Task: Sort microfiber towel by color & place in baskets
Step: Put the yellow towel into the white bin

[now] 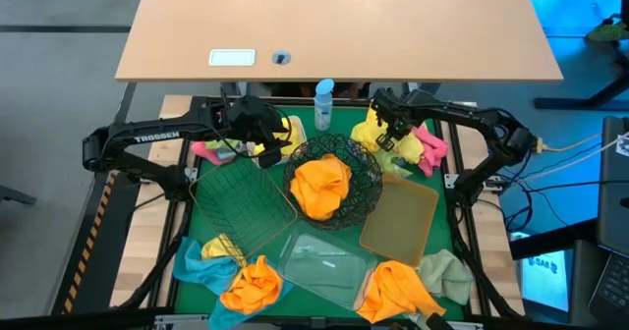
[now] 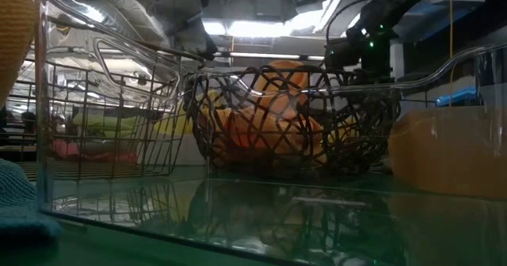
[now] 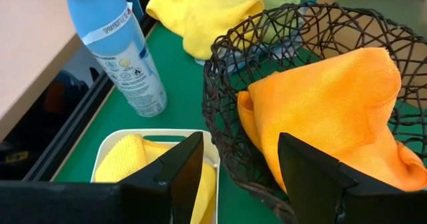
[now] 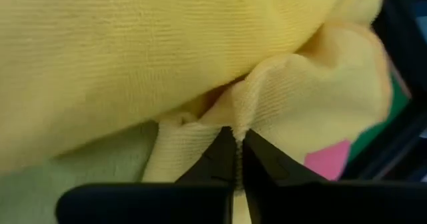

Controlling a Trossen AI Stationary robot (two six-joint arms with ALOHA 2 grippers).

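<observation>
At 1 o'clock on the desk, the right claw (image 1: 392, 134) pinches a fold of the yellow towel (image 4: 200, 71), and the white tub (image 3: 110, 144) lies toward 9 o'clock under the half-open left claw (image 1: 270, 145).

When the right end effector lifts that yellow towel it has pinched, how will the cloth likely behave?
The yellow towel will probably drape limply: it already lies in soft folds. The right end effector is shut on only a thin ridge of fabric, so it may slip free. It looks light, though it could drag the pink towel lying against it.
</observation>
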